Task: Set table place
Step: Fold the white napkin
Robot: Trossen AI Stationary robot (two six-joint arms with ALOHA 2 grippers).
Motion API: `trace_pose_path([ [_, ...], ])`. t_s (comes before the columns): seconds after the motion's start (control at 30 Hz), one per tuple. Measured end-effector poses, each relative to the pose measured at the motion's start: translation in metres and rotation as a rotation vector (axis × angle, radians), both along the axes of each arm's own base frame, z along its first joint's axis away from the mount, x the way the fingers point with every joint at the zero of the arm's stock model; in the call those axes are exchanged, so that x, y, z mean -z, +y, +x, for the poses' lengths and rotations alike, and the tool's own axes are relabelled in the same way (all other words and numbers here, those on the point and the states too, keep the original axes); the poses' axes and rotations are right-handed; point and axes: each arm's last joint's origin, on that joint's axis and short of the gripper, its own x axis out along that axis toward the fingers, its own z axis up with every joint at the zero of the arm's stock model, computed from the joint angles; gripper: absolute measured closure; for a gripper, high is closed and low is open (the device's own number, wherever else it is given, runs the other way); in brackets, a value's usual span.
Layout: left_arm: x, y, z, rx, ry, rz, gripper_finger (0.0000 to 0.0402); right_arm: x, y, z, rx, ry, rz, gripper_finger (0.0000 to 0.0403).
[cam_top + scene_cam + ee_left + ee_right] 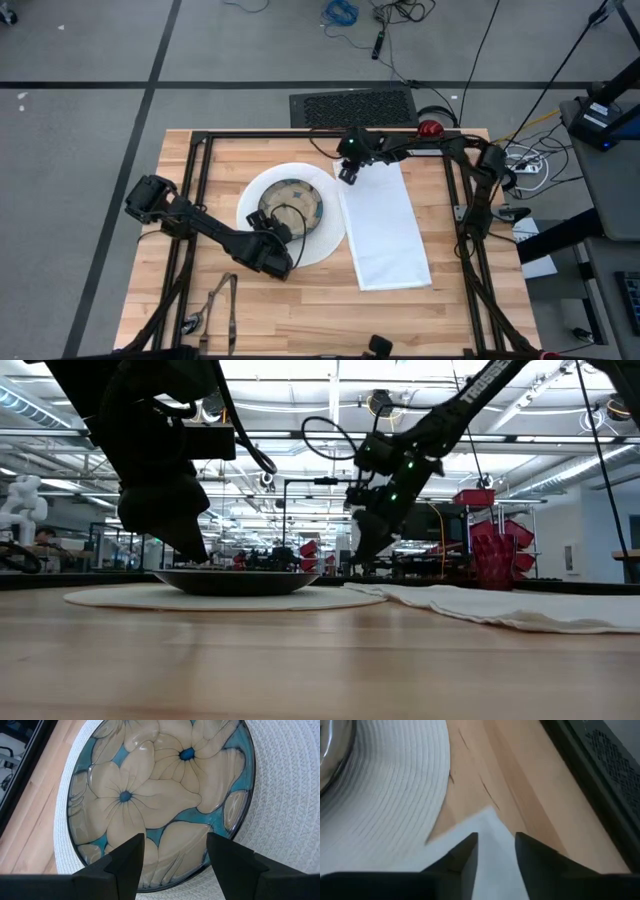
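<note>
On the butcher-block table [300,310], the floral beige-and-blue bowl [290,203] is seen resting on the round white woven plate [320,182], its near rim hidden in the high view by the left gripper [280,240], whose fingers [127,865] are held about half open just over that rim, gripping nothing. Just beside the plate a white cloth napkin [384,232] is laid flat. Its far corner beside the plate is partly covered by the right gripper [348,174], whose jaws are parted slightly over the cloth without clamping it; the napkin's remainder is cut off in the right wrist view.

Table [300,310]: pale wood planks, matt, visible grain; black metal frame. Plate [285,805]: white, ribbed woven-looking texture, matt. Bowl [165,785]: glazed ceramic, glossy, beige/blue floral. Napkin [385,230]: white cloth, smooth, matt. Gripper fingers [125,865]: dark, matt.
</note>
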Motion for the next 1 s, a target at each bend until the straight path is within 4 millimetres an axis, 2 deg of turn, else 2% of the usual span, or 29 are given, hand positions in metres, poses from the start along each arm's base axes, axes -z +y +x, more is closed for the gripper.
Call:
trace_pose_path([
  [0.1, 0.000, 0.000, 0.000, -0.001, -0.001, -0.001, 0.0201, -0.015, -0.003, -0.015, 0.033, 0.032, 0.024, 0.0261],
  [0.2, 0.000, 0.000, 0.000, -0.005, -0.005, -0.002, 0.0201, -0.020, -0.011, -0.035, 0.118, 0.087, 0.086, 0.0258],
  [0.33, 0.000, 0.000, 0.001, -0.007, -0.011, -0.005, 0.0201, -0.016, -0.025, -0.057, 0.285, 0.131, 0.183, 0.0259],
  [0.57, 0.000, -0.001, 0.002, -0.001, -0.026, -0.011, 0.0201, -0.004, -0.047, -0.080, 0.499, 0.089, 0.232, 0.0256],
  [0.7, 0.000, -0.001, 0.002, -0.002, -0.030, -0.002, 0.0201, 0.001, -0.049, -0.086, 0.486, 0.118, 0.229, 0.0256],
  [0.83, -0.001, 0.000, 0.003, -0.004, -0.048, 0.022, 0.0201, 0.007, -0.045, -0.084, 0.437, 0.143, 0.230, 0.0256],
  [1.0, -0.002, -0.002, 0.010, 0.034, -0.085, 0.014, 0.0201, 0.020, -0.048, -0.082, 0.459, 0.146, 0.277, 0.0256],
])
